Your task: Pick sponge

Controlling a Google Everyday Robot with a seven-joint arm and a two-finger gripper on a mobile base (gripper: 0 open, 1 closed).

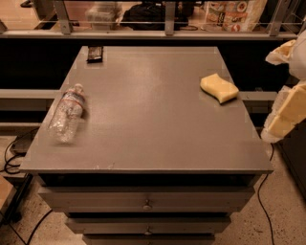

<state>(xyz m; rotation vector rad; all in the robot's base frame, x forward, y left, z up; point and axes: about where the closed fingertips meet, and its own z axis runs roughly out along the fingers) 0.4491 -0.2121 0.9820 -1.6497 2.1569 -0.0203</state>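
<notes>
The sponge (219, 87), a pale yellow foam block with a wavy outline, lies on the grey table (148, 139) near its right edge, toward the back. My gripper (268, 95) is at the right edge of the view, beyond the table's right side and in front of the sponge. Its white fingers with flat yellowish pads (287, 115) stand apart with nothing between them. The gripper does not touch the sponge.
A clear plastic bottle (67, 114) lies on its side near the table's left edge. A small dark object (94, 53) sits at the back left corner. Drawers (146, 203) are below the table front. A shelf rail with bags (229, 12) runs behind.
</notes>
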